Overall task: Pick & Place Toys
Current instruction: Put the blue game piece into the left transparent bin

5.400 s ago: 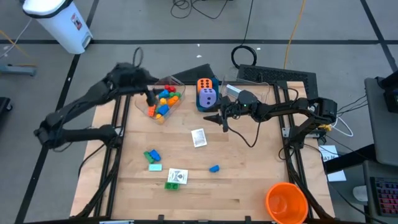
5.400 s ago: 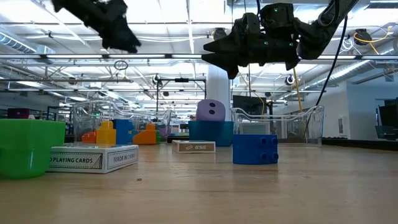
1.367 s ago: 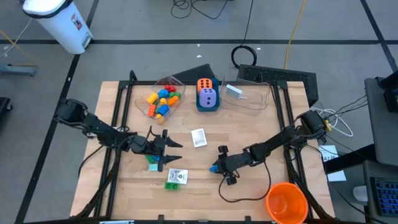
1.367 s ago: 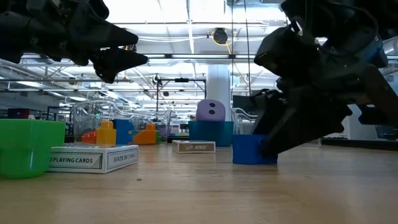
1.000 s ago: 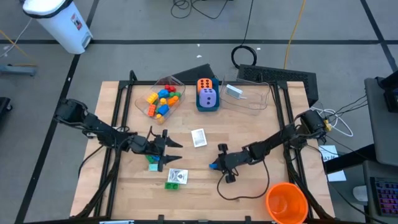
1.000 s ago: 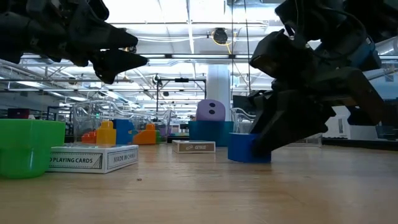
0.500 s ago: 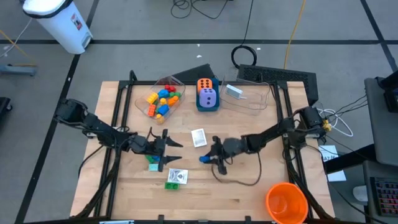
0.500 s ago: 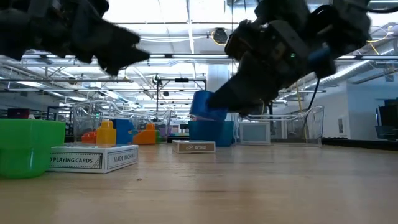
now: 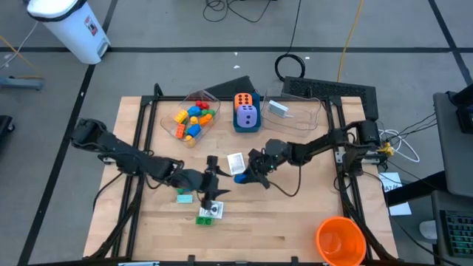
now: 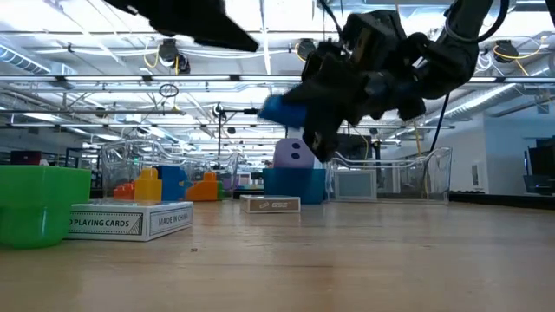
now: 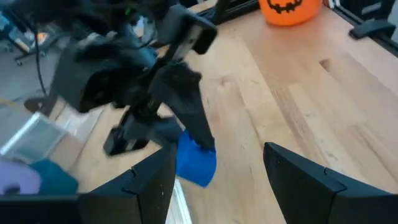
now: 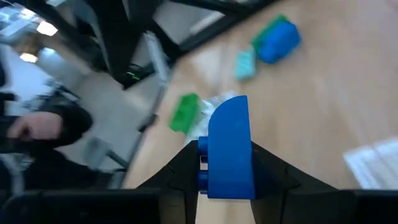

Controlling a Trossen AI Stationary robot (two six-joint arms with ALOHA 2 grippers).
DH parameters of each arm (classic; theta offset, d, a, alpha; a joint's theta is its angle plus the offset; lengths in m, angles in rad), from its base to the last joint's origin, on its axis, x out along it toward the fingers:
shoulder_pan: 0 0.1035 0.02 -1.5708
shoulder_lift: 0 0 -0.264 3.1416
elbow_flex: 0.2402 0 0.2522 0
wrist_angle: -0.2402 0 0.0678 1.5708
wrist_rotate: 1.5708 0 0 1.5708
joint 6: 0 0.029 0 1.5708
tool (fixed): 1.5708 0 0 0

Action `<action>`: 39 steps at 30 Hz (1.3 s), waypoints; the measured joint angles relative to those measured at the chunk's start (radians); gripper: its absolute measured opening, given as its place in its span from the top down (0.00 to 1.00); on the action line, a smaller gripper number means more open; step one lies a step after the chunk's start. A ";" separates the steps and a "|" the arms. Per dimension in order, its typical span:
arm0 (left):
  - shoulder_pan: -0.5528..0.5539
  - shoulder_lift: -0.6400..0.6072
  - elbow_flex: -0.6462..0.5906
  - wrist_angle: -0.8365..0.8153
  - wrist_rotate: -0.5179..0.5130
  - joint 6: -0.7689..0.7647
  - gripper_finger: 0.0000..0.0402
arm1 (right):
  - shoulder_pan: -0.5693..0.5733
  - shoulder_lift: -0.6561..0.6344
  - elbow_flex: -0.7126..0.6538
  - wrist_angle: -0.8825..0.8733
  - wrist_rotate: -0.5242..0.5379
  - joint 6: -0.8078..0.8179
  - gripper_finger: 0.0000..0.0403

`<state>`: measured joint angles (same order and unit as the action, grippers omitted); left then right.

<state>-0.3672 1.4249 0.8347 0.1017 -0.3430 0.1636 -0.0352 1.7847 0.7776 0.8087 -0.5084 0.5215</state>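
A blue brick [image 9: 239, 178] hangs over the middle of the table, and my right gripper [image 9: 244, 176] is shut on it. It also shows in the low view [image 10: 279, 109] and the right wrist view [image 12: 229, 149]. My left gripper [image 9: 216, 179] stands open just left of it, fingers [image 11: 149, 186] apart, holding nothing. A white card [image 9: 236, 162] lies flat beside the brick. A blue-and-green brick [image 12: 277, 37], a teal brick [image 9: 183, 196], a green brick [image 9: 203, 219] and a card pack [image 9: 211, 209] rest on the table. My right gripper pinches the blue brick's two broad sides [image 12: 214, 171] between its two fingers [image 12: 267, 171]. The fingers come in nearly level from the table's right side. The brick is lifted clear of the table, on edge, and sticks out past the fingertips.
At the far edge stand a clear tub of coloured bricks [image 9: 194, 118], a blue box [image 9: 246, 125] with an orange and a purple die, and another clear tub [image 9: 292, 111]. A big orange cup [image 9: 340, 240] stands at the near right corner.
My right gripper has lifted the blue brick off the table and carried it up, toward the left and far side, rolling as it went. My left gripper has come down and moved toward the table's right, toward the brick, and has tipped up, staying open.
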 joint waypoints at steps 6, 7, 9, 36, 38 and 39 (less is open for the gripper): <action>0.000 0.094 0.101 -0.024 -0.035 0.125 0.39 | -0.004 -0.002 0.000 0.135 -0.079 0.051 0.77; 0.000 0.106 0.108 -0.029 -0.053 0.142 0.39 | -0.003 -0.002 0.000 0.148 -0.088 0.057 0.77; 0.001 0.130 0.127 -0.022 -0.063 0.167 0.39 | -0.003 -0.002 0.000 0.174 -0.111 0.077 0.77; 0.031 0.179 0.160 0.004 -0.069 0.239 0.63 | 0.004 -0.002 0.000 0.271 -0.156 0.102 0.77; 0.031 0.179 0.160 0.008 -0.069 0.238 0.63 | 0.004 -0.001 0.000 0.272 -0.156 0.102 0.76; 0.031 0.179 0.160 0.012 -0.069 0.237 0.63 | 0.004 -0.001 0.000 0.273 -0.156 0.101 0.76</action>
<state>-0.3363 1.6035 0.9947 0.1138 -0.4122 0.4006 -0.0311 1.7836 0.7780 1.0812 -0.6640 0.6225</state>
